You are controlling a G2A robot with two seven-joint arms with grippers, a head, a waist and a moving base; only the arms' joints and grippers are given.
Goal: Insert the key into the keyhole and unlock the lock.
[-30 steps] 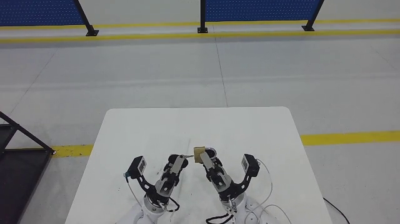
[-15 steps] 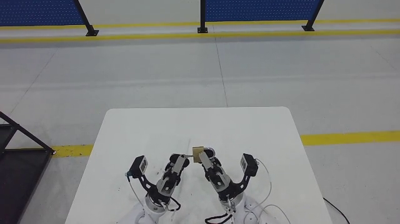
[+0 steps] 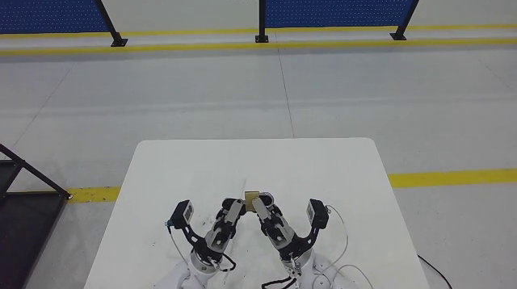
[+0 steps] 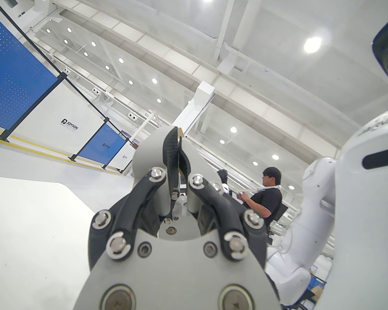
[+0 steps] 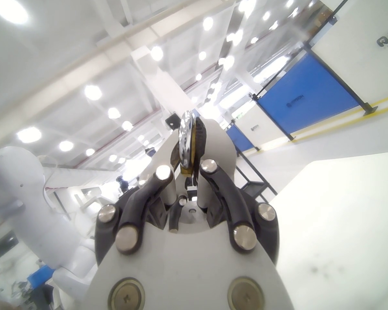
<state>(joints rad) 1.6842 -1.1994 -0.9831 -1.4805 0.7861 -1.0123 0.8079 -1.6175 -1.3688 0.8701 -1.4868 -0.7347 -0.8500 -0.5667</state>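
Holding the lock (image 5: 185, 149) in my right gripper (image 5: 191, 130), I am pinching it edge-on between both fingers, clear of the table (image 3: 323, 168). As I judge it, this is so its body cannot twist when the key pushes in. My left gripper (image 4: 176, 137) is sitting just beside it, both at the lower centre of the top view, tips pointing toward each other. I am holding the two pieces face to face in the air, since a lock lying flat would probably hide its keyhole.

My left fingers are pressed together on something very thin. A tan sliver is poking out at the tips, centre of the left wrist view, and I am taking it for the key (image 4: 180, 131), though too little shows to be sure. Whether it is touching the lock I cannot tell.

The lock is looking small and squat, with a brass-coloured body low between my fingers. A bright rounded shackle is rising above it, centre of the right wrist view. In the top view it is showing as a yellowish block between the two grippers. The keyhole is hidden from me.
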